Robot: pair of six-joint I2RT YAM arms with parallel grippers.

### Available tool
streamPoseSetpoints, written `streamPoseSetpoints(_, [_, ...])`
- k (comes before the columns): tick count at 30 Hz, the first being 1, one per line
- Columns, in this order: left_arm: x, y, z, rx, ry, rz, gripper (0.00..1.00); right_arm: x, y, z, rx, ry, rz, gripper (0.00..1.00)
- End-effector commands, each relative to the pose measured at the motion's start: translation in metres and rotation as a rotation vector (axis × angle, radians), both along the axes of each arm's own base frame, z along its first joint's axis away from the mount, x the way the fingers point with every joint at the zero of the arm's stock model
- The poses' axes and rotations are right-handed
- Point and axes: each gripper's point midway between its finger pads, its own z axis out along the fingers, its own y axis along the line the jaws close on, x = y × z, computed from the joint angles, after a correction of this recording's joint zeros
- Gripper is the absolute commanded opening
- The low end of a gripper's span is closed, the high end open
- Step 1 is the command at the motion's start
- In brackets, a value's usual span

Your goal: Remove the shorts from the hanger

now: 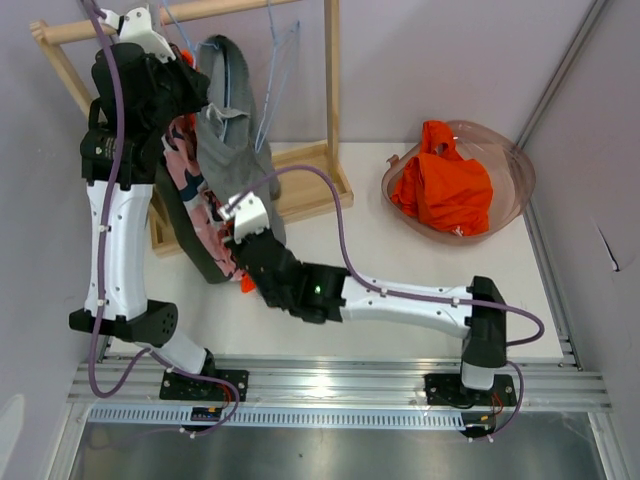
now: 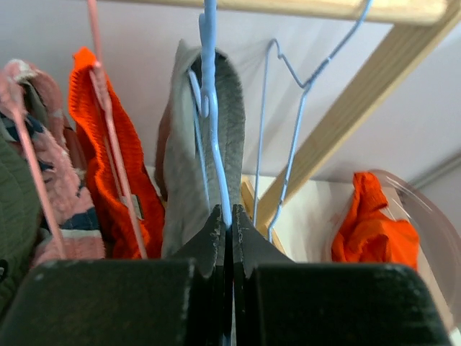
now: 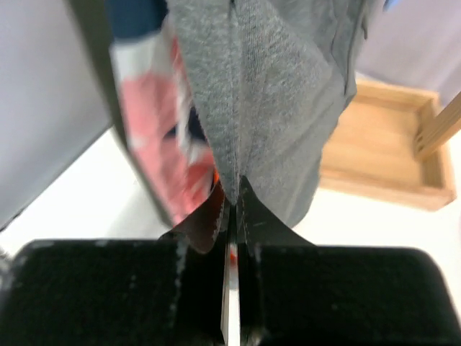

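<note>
Left wrist view has the left gripper (image 2: 227, 220) pinched on the blue hanger (image 2: 209, 86) carrying the grey shorts (image 2: 180, 173). The right gripper (image 3: 232, 198) clamps their lower hem

Top camera looks down, arm bases (image 1: 205, 385) at 6 o'clock. Both wrist cameras sit close up on the grey shorts (image 1: 235, 110) at 11 o'clock, seen in all views.
</note>
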Motion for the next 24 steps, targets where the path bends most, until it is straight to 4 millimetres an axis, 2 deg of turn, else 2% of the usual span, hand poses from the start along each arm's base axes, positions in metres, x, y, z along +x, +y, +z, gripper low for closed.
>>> streamPoseSetpoints(1, [-0.014,-0.001,0.064,-0.053,-0.194,-0.04,0.0,-0.06,-0.018,-0.018,0.037,0.058,0.0,0.0])
streamPoseSetpoints(2, [-0.016,0.0,0.072,-0.055,-0.215,-0.039,0.0,-0.072,-0.02,-0.029,0.029,0.074,0.004,0.0])
streamPoseSetpoints(3, [-0.013,0.0,0.075,-0.057,-0.22,-0.039,0.0,-0.095,-0.022,-0.051,-0.007,0.091,0.026,0.0])
streamPoseSetpoints(6, [-0.009,0.001,0.08,-0.063,-0.233,-0.041,0.0,-0.119,-0.034,-0.078,0.01,0.155,0.002,0.0])
streamPoseSetpoints(7, [-0.008,0.001,0.08,-0.066,-0.234,-0.046,0.0,-0.128,-0.039,-0.095,-0.018,0.171,0.006,0.0])
streamPoseSetpoints(10, [-0.007,-0.001,0.076,-0.069,-0.223,-0.055,0.0,-0.131,-0.041,-0.104,0.012,0.213,-0.004,0.0])
streamPoseSetpoints(12, [-0.01,-0.005,0.074,-0.08,-0.213,-0.073,0.0,-0.123,-0.043,-0.101,-0.002,0.185,-0.018,0.0])
streamPoseSetpoints(16, [-0.027,-0.006,0.073,-0.082,-0.212,-0.095,0.0,-0.09,-0.04,-0.08,0.018,0.142,-0.034,0.0])
streamPoseSetpoints(17, [-0.034,-0.007,0.065,-0.084,-0.191,-0.102,0.0,-0.071,-0.043,-0.073,0.034,0.138,-0.056,0.0])
streamPoseSetpoints(18, [-0.04,-0.009,0.064,-0.086,-0.19,-0.118,0.0,-0.061,-0.046,-0.065,0.025,0.119,-0.048,0.0])
streamPoseSetpoints(19, [-0.046,-0.011,0.063,-0.092,-0.188,-0.135,0.0,-0.05,-0.046,-0.05,0.07,0.104,-0.054,0.0])
streamPoseSetpoints(20, [-0.051,-0.018,0.052,-0.099,-0.156,-0.169,0.0,-0.026,-0.056,-0.04,0.081,0.089,-0.095,0.0])
streamPoseSetpoints(21, [-0.063,-0.019,0.047,-0.106,-0.141,-0.185,0.0,-0.013,-0.061,-0.019,0.094,0.06,-0.1,0.0])
streamPoseSetpoints(22, [-0.07,-0.022,0.045,-0.118,-0.132,-0.2,0.0,0.001,-0.067,-0.007,0.107,0.047,-0.116,0.0])
streamPoseSetpoints(23, [-0.073,-0.026,0.03,-0.124,-0.091,-0.222,0.0,0.031,-0.084,0.005,0.122,0.033,-0.165,0.0])
streamPoseSetpoints(24, [-0.087,-0.027,0.027,-0.131,-0.09,-0.228,0.0,0.043,-0.091,0.03,0.152,0.018,-0.148,0.0])
